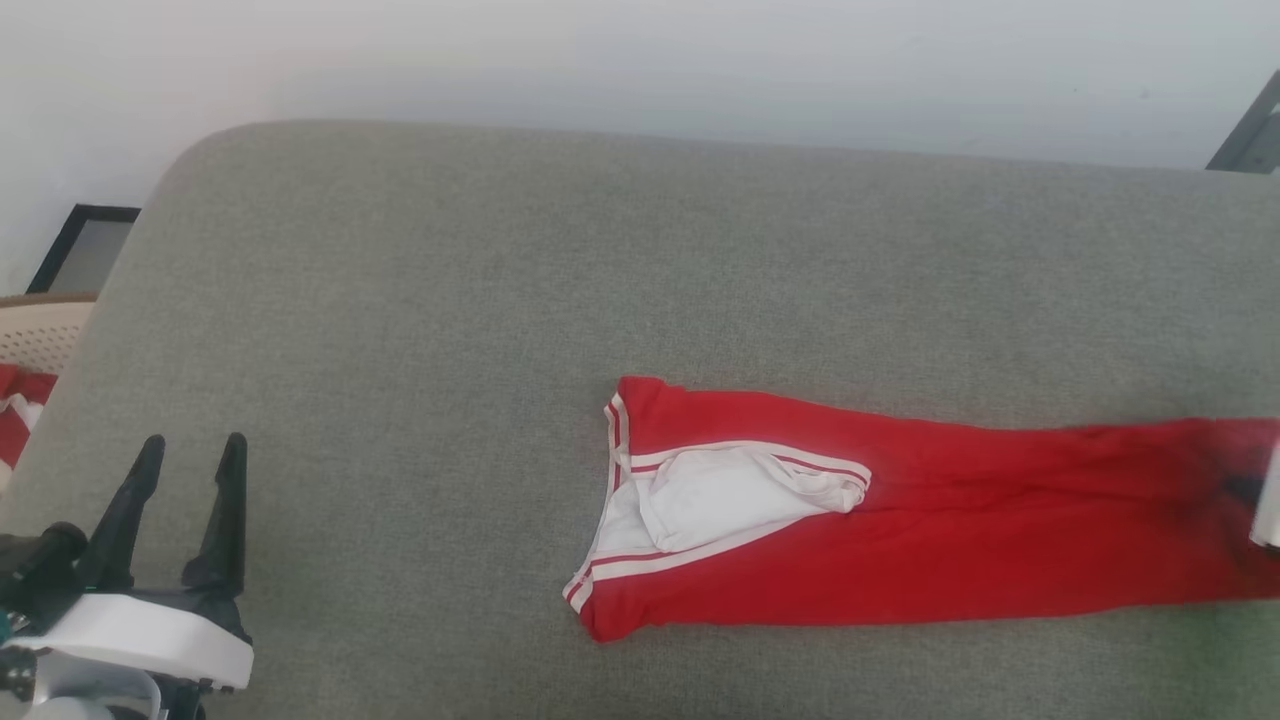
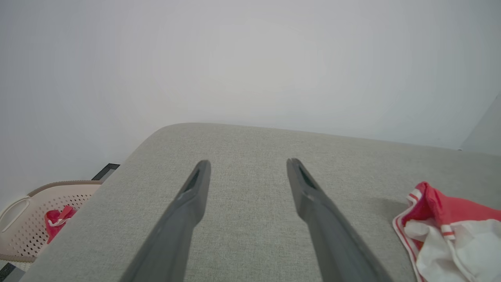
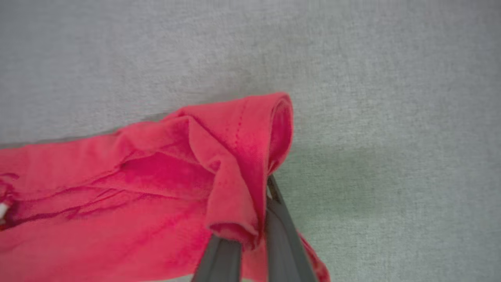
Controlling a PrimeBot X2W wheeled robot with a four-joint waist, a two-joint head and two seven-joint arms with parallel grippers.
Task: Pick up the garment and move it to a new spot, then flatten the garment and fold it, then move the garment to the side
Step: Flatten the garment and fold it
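Red garment [image 1: 930, 545] drawn out long on grey fabric surface [image 1: 400, 300], axis left to right, white-sleeved end pointing left; right gripper [image 3: 250, 237] pinches its right end; left gripper [image 1: 193, 445] spread, well apart.

Grey fabric surface [image 1: 420, 300] with a rounded far-left corner, pale wall [image 1: 640, 60] behind. Garment [image 1: 1000, 520] lies drawn out long across the right half: red, one white sleeve [image 1: 735, 495] bunched at its left end, white stripe trim along the edges. Its right end runs to the frame edge, under a pale blurred shape [image 1: 1268, 500] (too smeared to identify). Left gripper [image 1: 194, 440] at lower left, fingers apart and pointing up, well apart from the garment. Cream basket [image 1: 40, 330] at the left edge holds red-and-white cloth [image 1: 18, 410].
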